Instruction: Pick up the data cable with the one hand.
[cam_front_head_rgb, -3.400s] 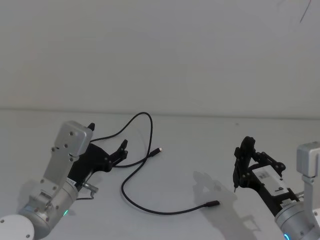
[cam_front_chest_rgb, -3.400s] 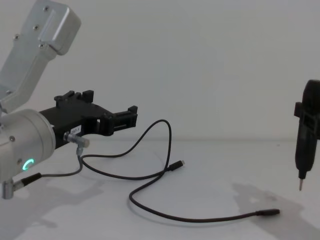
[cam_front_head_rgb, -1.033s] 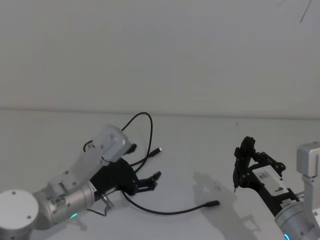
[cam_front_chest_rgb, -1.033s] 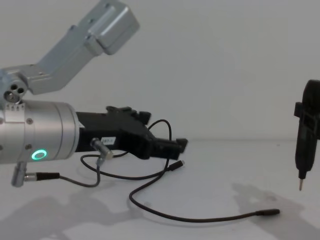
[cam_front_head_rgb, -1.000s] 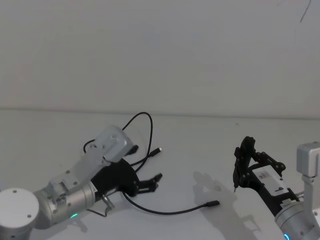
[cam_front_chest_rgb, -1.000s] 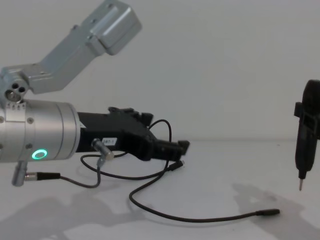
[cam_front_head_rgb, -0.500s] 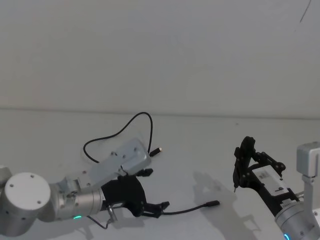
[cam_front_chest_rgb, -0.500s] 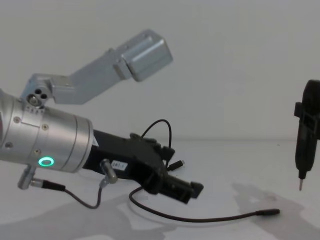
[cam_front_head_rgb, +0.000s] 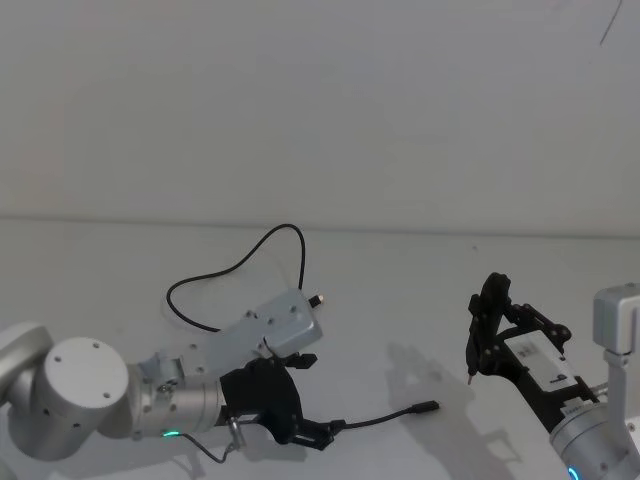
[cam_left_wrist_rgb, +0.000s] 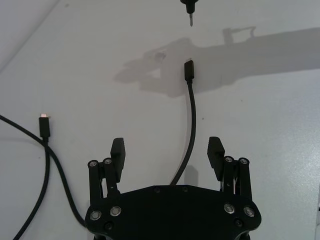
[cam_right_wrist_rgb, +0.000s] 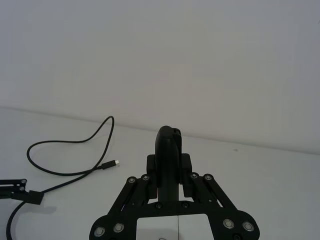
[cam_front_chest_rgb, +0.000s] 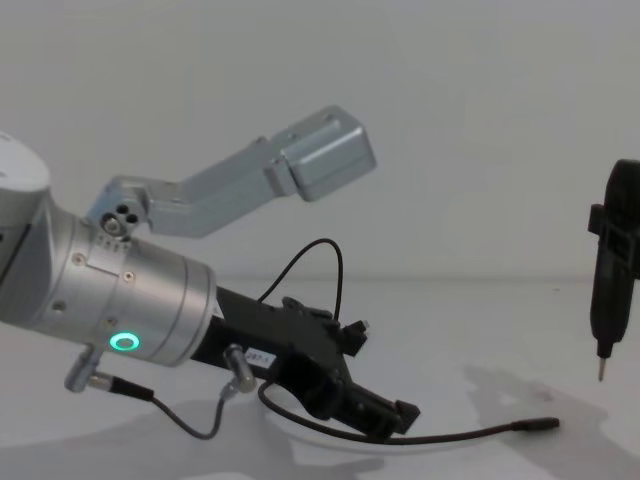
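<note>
While your right gripper (cam_right_wrist_rgb: 168, 167) sits parked clamping its black tool (cam_right_wrist_rgb: 168, 140), your left gripper (cam_left_wrist_rgb: 166, 147) angles down, fingers (cam_left_wrist_rgb: 118, 151) apart, straddling the data cable (cam_left_wrist_rgb: 190, 110).

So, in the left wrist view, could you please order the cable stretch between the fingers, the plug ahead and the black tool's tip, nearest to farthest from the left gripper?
1. The data cable stretch, passing through the open left gripper.
2. Its plug, straight ahead of that gripper.
3. The black tool tip, beyond the plug, held by the right gripper.
</note>
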